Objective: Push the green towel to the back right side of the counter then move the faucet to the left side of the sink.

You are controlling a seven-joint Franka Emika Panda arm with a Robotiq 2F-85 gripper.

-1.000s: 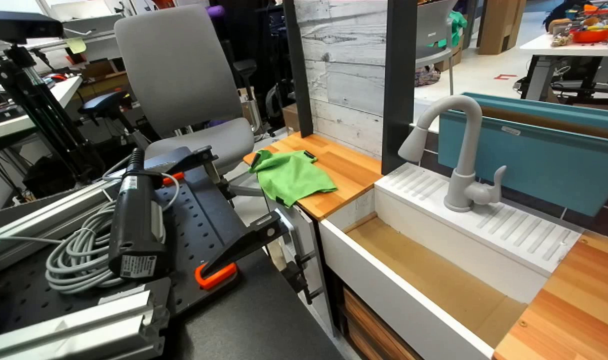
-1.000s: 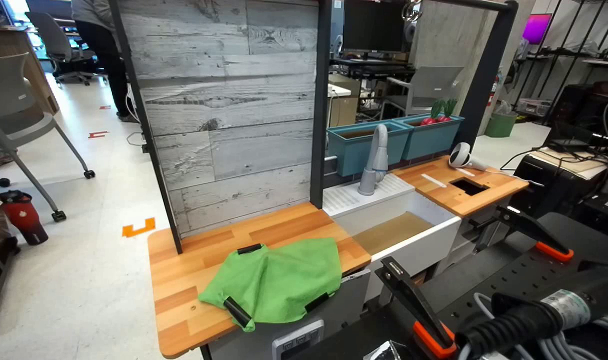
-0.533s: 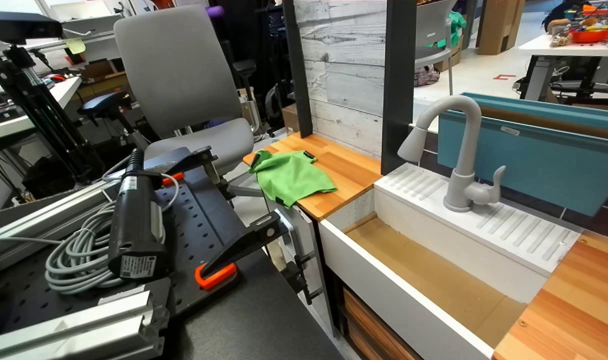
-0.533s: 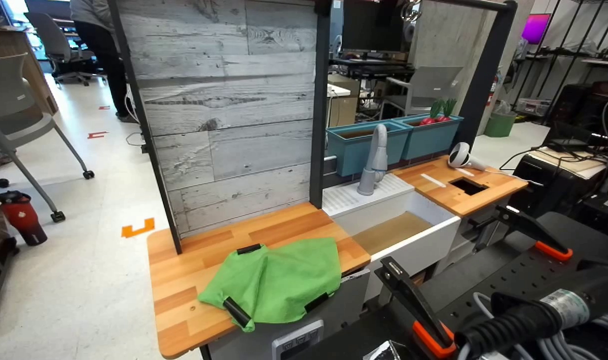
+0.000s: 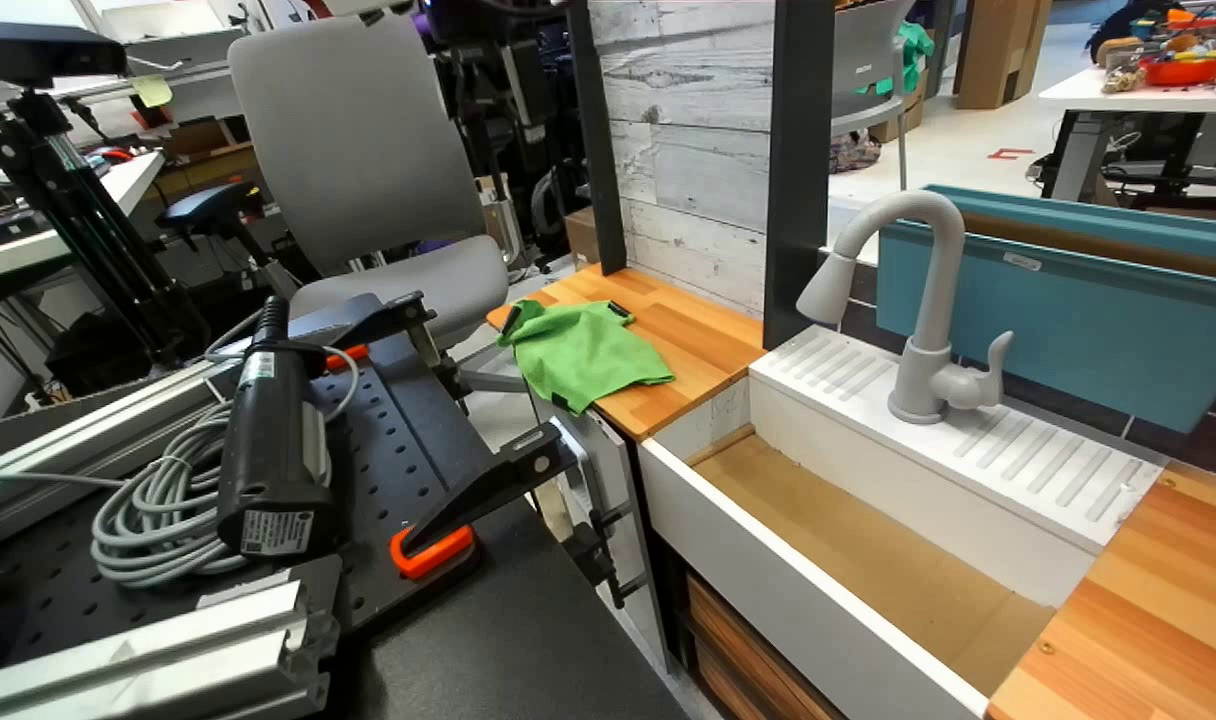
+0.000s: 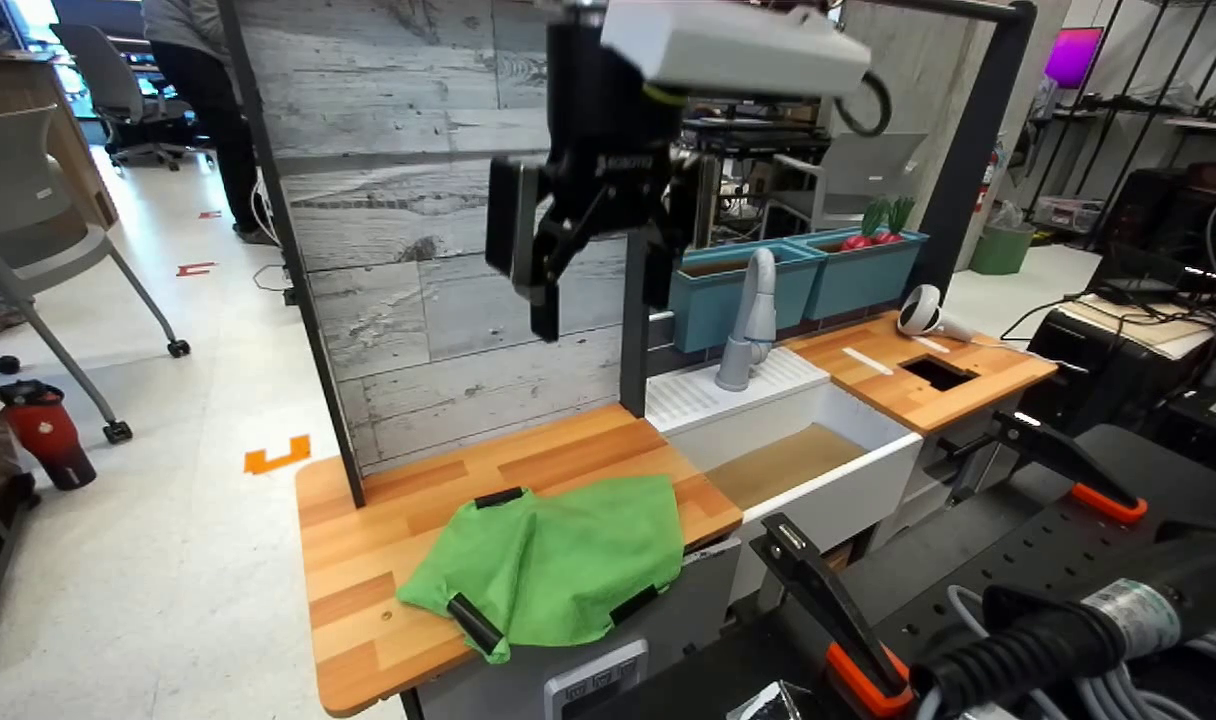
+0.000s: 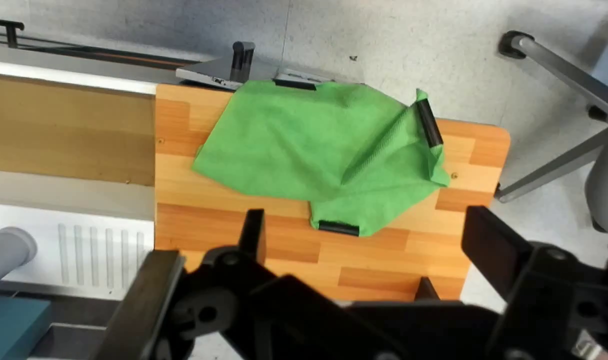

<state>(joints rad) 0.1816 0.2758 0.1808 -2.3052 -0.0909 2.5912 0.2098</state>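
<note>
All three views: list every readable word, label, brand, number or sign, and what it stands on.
Nothing reads with certainty.
Tool: white lettering, possibly "ROBOTIQ", blurred.
Black corded device: labels, print too small.
Teal planter: label, too small.
Background grey chair: mark, too small.
Grey panel: symbols, too small.

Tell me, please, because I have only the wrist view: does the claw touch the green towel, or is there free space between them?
Observer: There is free space. In an exterior view the claw hangs well higher than the green towel.
Operator: Thank you. At my left edge the faucet is cut off. Where is its handle, please?
Observer: In an exterior view it sits on the side away from the spout head.
Operator: And the blue-green piece in my lower left corner, to what does it belong?
Observer: To a planter, which both exterior views show set behind the faucet.
</note>
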